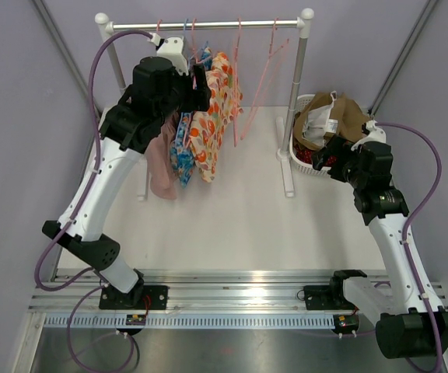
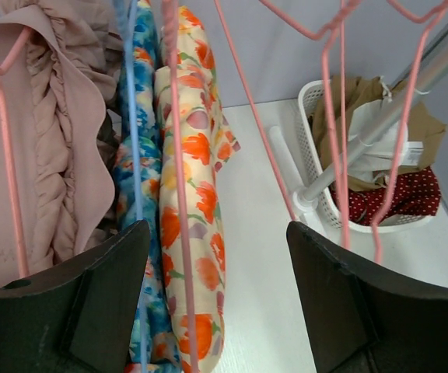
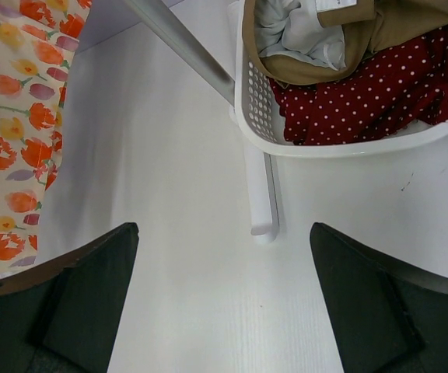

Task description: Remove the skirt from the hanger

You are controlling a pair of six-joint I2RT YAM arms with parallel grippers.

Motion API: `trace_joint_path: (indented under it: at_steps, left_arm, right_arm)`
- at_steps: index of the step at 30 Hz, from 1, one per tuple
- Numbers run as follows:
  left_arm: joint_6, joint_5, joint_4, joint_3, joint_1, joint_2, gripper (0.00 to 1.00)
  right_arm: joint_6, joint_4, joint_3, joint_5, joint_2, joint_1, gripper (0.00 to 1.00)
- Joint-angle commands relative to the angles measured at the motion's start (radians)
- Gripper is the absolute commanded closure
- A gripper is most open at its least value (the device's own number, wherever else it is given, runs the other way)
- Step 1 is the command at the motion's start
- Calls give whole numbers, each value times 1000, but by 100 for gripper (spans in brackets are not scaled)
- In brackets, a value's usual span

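White table [image 1: 232, 225], purple walls, clothes rack [image 1: 208, 24] at back. Your left gripper [image 2: 218, 256] is up at rack, jaws wide, nothing pinched. Tulip-print skirt [image 2: 189, 194] hangs on pink hanger [image 2: 173, 155], right between its fingers. Your right gripper [image 3: 224, 241] spread open too, hovering beside laundry basket [image 3: 348, 144].

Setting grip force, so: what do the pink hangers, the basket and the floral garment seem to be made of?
Pink hangers: thin wire, probably plastic-coated, smooth even colour. Basket: white moulded plastic, slotted wall, slight sheen. Floral garment: soft printed cloth, hanging in loose folds.
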Motion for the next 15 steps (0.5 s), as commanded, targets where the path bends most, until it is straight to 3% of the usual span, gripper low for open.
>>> trace_joint_path:
  at_steps: [1, 15]
  left_arm:
    - [34, -35, 31, 26, 14, 17, 26]
    - [-4, 30, 107, -50, 25, 40, 41]
  right_arm:
    - [-18, 8, -4, 17, -19, 5, 1]
    - [-26, 24, -23, 23, -2, 7, 1]
